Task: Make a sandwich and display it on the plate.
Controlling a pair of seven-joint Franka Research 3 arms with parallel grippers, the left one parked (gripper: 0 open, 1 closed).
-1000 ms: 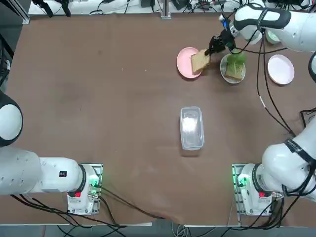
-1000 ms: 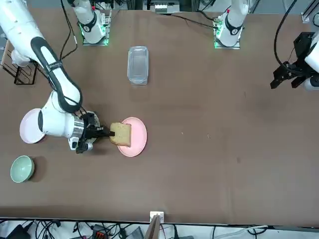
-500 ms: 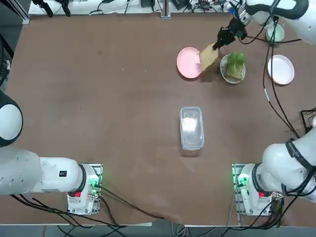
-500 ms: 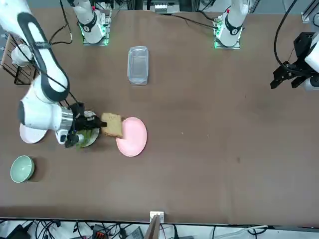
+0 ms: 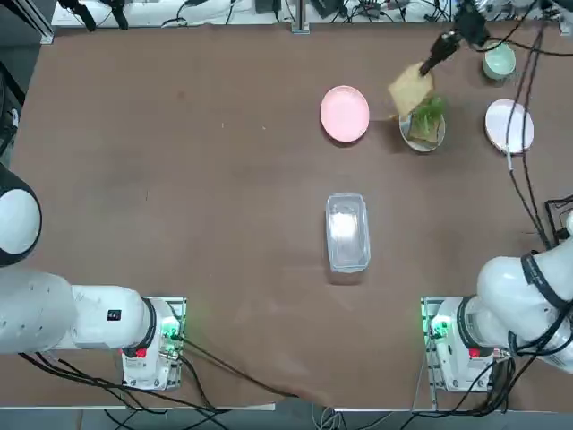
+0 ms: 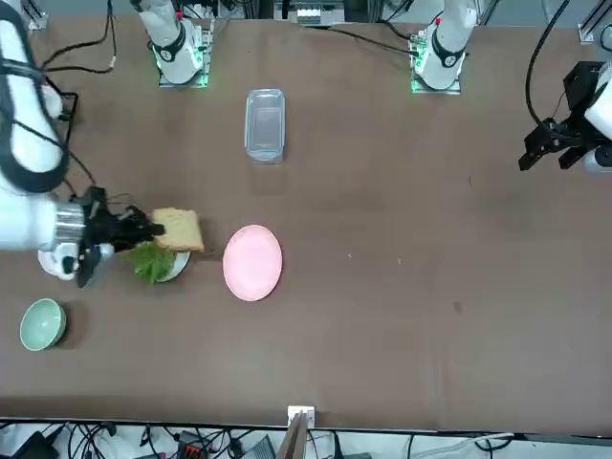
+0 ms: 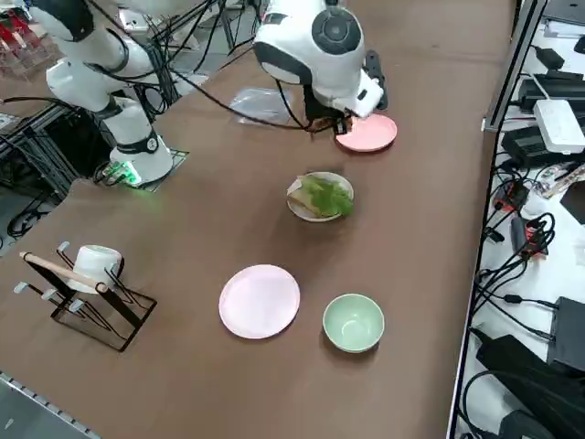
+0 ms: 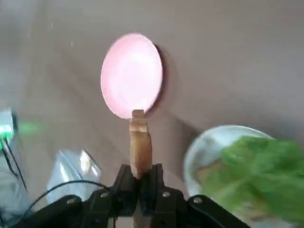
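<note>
My right gripper [image 5: 429, 65] is shut on the edge of a tan bread slice [image 5: 411, 88], held in the air. The slice [image 6: 179, 229] hangs over the side of the white plate [image 5: 406, 136] that faces the pink plate. On that plate [image 6: 178, 270] lies another bread slice [image 5: 425, 133] with green lettuce [image 5: 431, 109] on top. In the wrist view the held slice [image 8: 140, 144] stands edge-on between my fingers [image 8: 126, 180], and the plate [image 8: 199, 148] with lettuce [image 8: 256, 164] lies beside it.
A bare pink plate [image 5: 345, 114] lies just left of the white one. A pale pink plate [image 5: 508, 124] and a pale-green bowl [image 5: 499, 62] sit at the far right. A clear lidded container [image 5: 347, 231] rests mid-table. A wire rack with a cup [image 7: 85, 281] stands near the right edge.
My right gripper has lifted the bread slice off the pink plate and carried it up and rightward to the white plate. The pink plate is now bare.
</note>
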